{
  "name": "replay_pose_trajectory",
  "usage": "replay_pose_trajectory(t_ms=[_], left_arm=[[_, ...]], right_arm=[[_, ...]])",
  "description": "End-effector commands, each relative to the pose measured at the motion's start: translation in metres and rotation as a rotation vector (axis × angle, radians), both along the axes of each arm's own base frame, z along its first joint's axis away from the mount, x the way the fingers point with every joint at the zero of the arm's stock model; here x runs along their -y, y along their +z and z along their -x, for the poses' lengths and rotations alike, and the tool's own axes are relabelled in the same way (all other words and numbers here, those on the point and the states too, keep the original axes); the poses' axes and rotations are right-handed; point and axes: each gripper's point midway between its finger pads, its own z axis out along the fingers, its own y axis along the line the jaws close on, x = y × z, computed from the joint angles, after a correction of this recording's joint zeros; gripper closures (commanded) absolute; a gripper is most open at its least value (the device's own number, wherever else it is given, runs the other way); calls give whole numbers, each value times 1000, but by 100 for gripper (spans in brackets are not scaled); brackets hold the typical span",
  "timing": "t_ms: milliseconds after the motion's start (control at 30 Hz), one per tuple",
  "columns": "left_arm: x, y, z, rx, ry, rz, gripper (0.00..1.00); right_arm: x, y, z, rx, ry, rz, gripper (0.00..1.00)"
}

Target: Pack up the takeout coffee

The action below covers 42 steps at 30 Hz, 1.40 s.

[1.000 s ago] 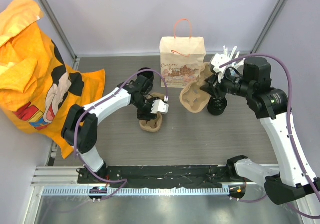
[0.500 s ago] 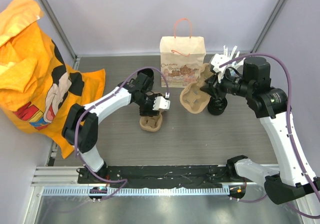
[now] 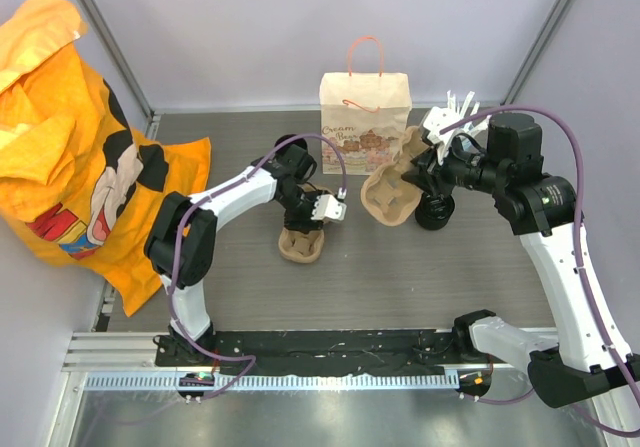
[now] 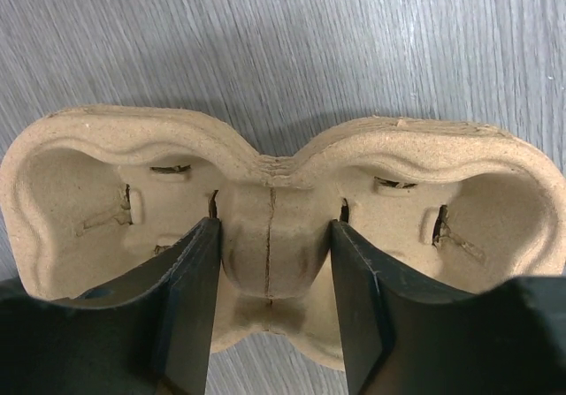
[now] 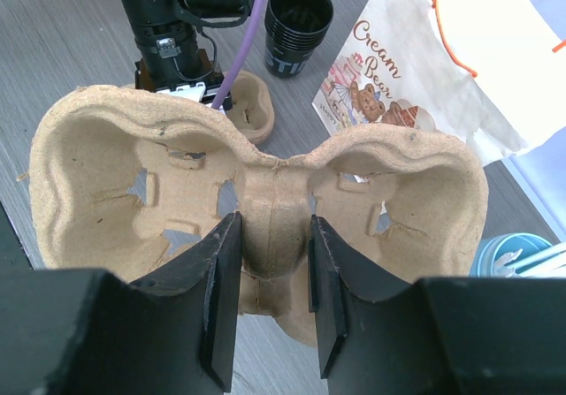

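The takeout coffee (image 5: 299, 24), a small black tapered cup, stands far off on the table between my left arm and the paper bag (image 5: 442, 68). In the top view I cannot separate it from the left arm's dark wrist. My right gripper (image 5: 274, 223) (image 3: 405, 177) is shut on the centre post of a brown pulp carrier (image 5: 97, 183) (image 3: 385, 199), which it holds tilted above the table. My left gripper (image 4: 274, 227) (image 3: 308, 225) points down into a second carrier (image 4: 71, 192) (image 3: 300, 249) lying on the table. It is closed on the centre post, with one finger on each side.
The paper bag (image 3: 365, 107) stands upright at the back. A light-blue cup (image 5: 513, 254) of white straws (image 3: 460, 102) is to its right. An orange cloth (image 3: 70, 147) hangs over the left wall and onto the table's left edge.
The left arm's elbow has swung to the right while its gripper stayed over the carrier on the table. The right arm and its carrier have not moved.
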Motion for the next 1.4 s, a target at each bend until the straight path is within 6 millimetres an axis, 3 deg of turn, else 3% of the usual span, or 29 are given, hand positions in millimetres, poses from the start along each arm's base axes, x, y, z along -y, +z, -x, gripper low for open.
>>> replay_pose_trajectory(t_ms=[0,300,533,633,833,1000,1033,1100,1133,1167,1367], left_arm=[[-11,-1,4,3,-16,-53,54],[-74,-7,12,0,95,-156,61],[-132,-12,-8,27,251,-189,59],[-160,-9,-29,60,336,-201,59],[-190,0,-70,91,428,-214,59],[-199,2,-118,178,479,-248,58],[-199,-8,-124,166,483,-258,57],[-199,1,-149,213,509,-249,57],[-199,-10,-157,207,510,-257,56],[-200,2,-173,250,526,-254,55],[-203,24,-238,388,590,-216,49]], right_arm=[[-1,12,-1,44,9,-16,63],[-4,16,-2,42,19,-25,63],[-3,15,-1,43,19,-24,63],[-3,17,-2,47,19,-26,63],[-4,19,-1,52,23,-28,63],[-3,16,-1,45,21,-25,63],[-3,17,-1,47,21,-24,63],[-3,16,-1,47,20,-24,63],[-3,17,-1,49,20,-24,63],[-2,17,-2,50,17,-24,63],[-2,14,-3,45,13,-19,63]])
